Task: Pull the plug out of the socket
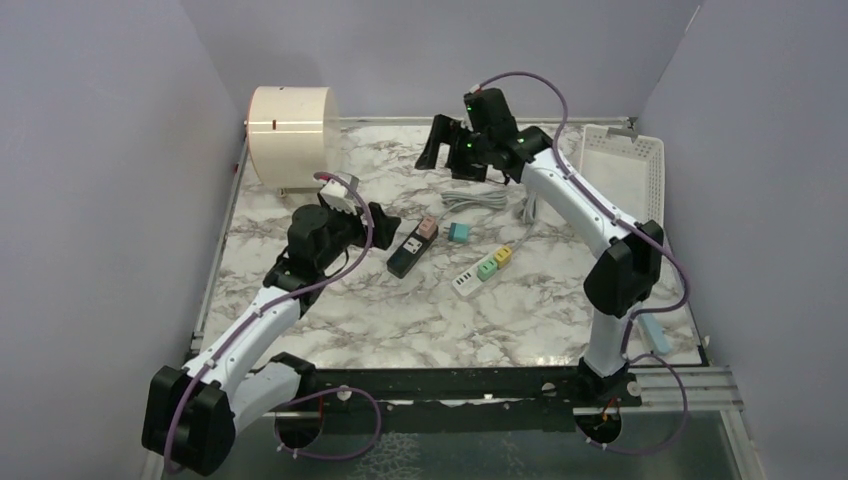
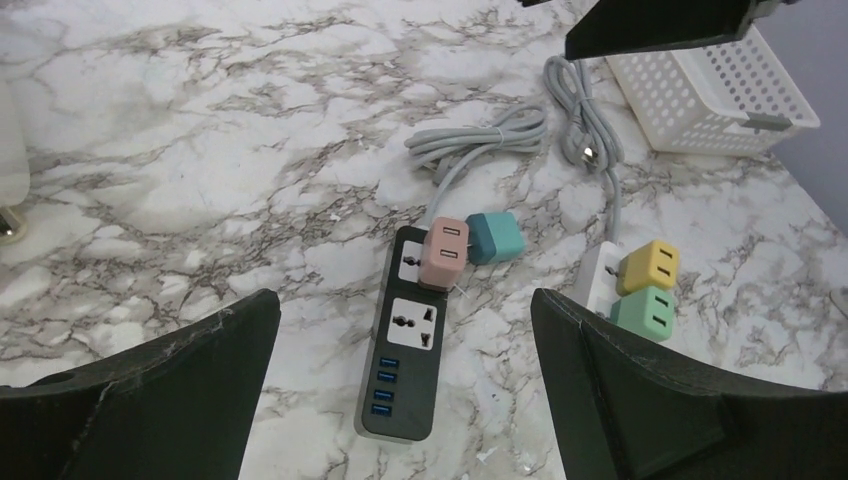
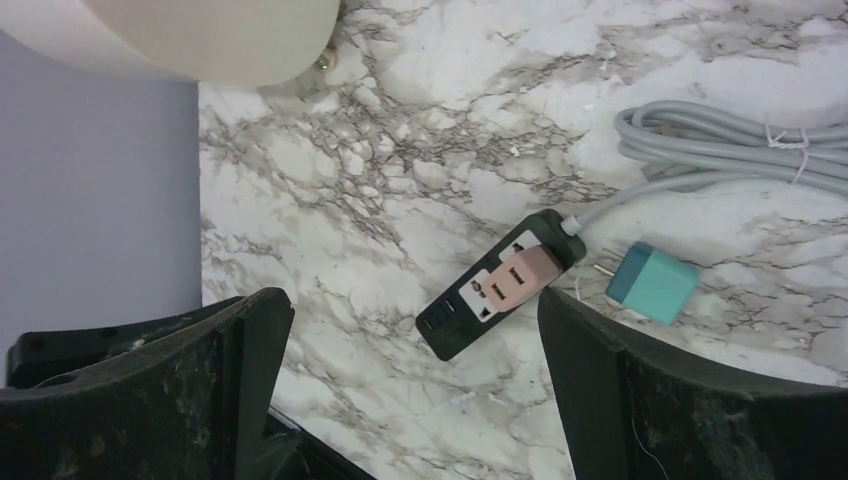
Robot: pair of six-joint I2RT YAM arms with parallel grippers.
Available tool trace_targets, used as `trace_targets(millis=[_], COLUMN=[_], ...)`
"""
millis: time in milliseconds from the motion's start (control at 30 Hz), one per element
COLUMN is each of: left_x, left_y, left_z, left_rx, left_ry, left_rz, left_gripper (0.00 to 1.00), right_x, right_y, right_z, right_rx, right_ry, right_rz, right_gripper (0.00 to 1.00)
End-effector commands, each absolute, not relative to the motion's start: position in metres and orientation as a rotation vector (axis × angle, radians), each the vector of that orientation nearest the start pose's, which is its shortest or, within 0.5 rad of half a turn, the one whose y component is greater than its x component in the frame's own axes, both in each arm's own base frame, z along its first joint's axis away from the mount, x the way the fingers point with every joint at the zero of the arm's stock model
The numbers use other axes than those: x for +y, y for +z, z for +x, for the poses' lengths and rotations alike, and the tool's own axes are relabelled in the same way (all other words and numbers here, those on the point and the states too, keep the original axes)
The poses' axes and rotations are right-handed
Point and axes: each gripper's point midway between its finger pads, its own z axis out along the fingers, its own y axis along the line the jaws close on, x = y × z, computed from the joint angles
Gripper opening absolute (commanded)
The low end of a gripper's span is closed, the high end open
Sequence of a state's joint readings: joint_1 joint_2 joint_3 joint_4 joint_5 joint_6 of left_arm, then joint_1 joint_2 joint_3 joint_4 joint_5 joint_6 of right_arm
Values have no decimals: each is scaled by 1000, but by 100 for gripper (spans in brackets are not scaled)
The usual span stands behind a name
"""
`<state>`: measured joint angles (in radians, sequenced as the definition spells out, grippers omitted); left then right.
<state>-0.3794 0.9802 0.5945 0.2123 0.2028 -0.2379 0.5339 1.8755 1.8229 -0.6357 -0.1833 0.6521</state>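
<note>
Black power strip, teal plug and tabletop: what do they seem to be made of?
Black power strip: moulded plastic, matte to satin, with soft highlights and white socket faces. Teal plug: smooth matte plastic, rounded edges; thin prongs, apparently metal, show in the right wrist view. Tabletop: marble-patterned, grey veins on white; real stone or printed laminate cannot be told.

Seated plug [image 1: 427,227] on strip [image 1: 405,257]; loose plug [image 1: 459,233] just right; basket [image 1: 632,155] beyond.
</note>
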Motion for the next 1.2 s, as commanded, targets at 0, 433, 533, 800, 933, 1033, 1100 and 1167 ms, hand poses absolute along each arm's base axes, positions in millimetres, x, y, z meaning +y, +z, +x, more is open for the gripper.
trace_targets(millis=[0,433,533,800,933,1033,1100,1167], left_x=[-164,-178,-181,-198,-203,-209,-211,-212], left_y=[198,122,118,118,110,102,98,94], left_z=[326,333,326,310,305,302,302,302], left_rx=[1848,2154,2155,2199,2226,2241,2250,2256], left_ry=[-643,-638,-672,-758,-747,-771,-774,-774], left_rz=[26,-241,-250,-250,-224,-224,-233,-244], left_gripper=[99,95,76,50,50,50,47,43], right_x=[298,291,297,324,327,329,331,332], right_y=[202,148,142,109,99,94,93,91], right_z=[404,373,371,369,371,372,374,375], right_rx=[2517,2707,2733,2827,2842,2850,2848,2846], right_ry=[471,220,241,302,292,291,292,296], right_rz=[186,425,470,496,526,537,542,544], right_gripper=[99,99,99,95,90,85,79,72])
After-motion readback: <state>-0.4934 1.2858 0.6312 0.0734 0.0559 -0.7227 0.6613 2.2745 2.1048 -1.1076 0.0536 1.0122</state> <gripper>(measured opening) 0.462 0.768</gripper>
